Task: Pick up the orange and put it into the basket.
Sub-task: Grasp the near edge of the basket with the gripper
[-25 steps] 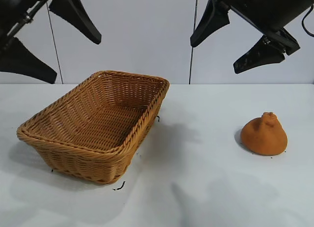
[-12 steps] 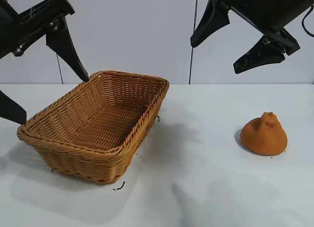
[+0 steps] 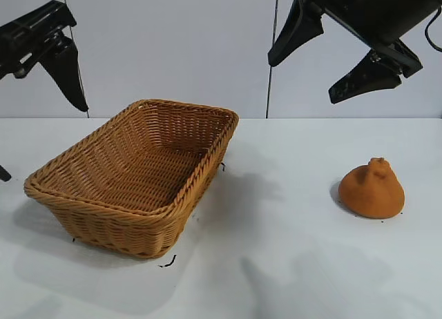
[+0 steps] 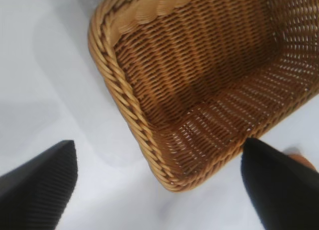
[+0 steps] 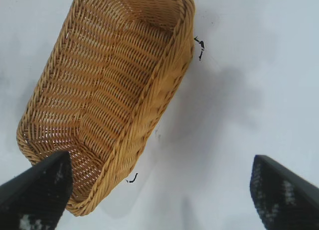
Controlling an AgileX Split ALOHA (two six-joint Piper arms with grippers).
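Zero steps done: orange (image 3: 371,189) sitting on table (image 3: 290,264) at 3 o'clock, basket (image 3: 135,177) w/o contents, right gripper (image 3: 328,63) hanging wide-open, nothing held, left gripper (image 4: 159,182) likewise.

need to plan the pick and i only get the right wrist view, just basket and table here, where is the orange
Observer: The orange sits on the table well apart from the basket, on the right arm's side.
Operator: is my gripper over it
Observer: Roughly. The right gripper hangs open high above the table, up near the orange's side.
Operator: left arm in the way
Observer: No. The left gripper is open at the basket's far side, away from the orange.
Operator: basket empty
Observer: Yes, the left wrist view shows only bare weave inside.
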